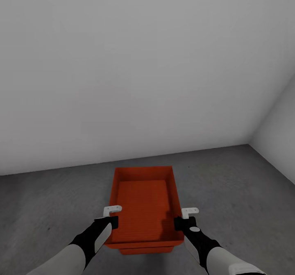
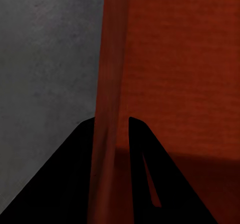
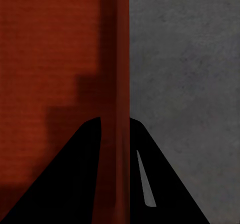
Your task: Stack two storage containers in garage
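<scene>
Room: we see plain white-grey walls [image 1: 135, 62] meeting in a corner at the right.
Floor [image 1: 229, 176]: dark grey, speckled concrete.
Container [image 1: 143, 201]: orange-red, open — a second orange-red bin [image 1: 145, 250] shows just under its near edge.
Left gripper [image 1: 107, 217]: fingers closed on the container's left wall.
Right gripper [image 1: 184, 219]: fingers clamp the right wall.

left gripper [image 1: 111, 214] — fingers pinched on bin [image 1: 144, 203] wall | right gripper [image 1: 185, 217] — likewise | arms forward, symmetric
</scene>
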Robot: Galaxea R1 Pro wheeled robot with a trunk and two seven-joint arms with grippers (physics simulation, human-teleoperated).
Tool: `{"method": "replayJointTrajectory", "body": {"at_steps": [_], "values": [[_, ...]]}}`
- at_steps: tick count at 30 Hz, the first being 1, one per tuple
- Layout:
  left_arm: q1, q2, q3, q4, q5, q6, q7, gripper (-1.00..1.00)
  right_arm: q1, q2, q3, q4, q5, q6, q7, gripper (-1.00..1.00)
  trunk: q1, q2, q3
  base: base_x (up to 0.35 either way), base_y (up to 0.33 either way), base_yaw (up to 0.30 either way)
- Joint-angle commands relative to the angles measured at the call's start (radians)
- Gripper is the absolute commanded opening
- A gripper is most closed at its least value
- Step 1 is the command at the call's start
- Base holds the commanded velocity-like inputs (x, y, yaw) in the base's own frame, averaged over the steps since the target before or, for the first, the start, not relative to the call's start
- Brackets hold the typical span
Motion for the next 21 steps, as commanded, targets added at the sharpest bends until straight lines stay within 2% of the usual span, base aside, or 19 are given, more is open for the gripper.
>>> {"method": "replayJointTrajectory", "body": {"at_steps": [1, 21], "values": [[-0.001, 0.002, 0.038, -0.004, -0.029, -0.045, 0.014, -1.0, 0.0, -0.015, -0.002, 0.003, 0.004, -0.003, -0.052, -1.0, 0.004, -0.008, -0.004, 0.0, 0.0, 0.0], [-0.001, 0.002, 0.038, -0.004, -0.033, -0.045, 0.013, -1.0, 0.0, -0.015, -0.002, 0.003, 0.005, -0.001, -0.051, -1.0, 0.081, -0.148, -0.067, 0.0, 0.0, 0.0]]}}
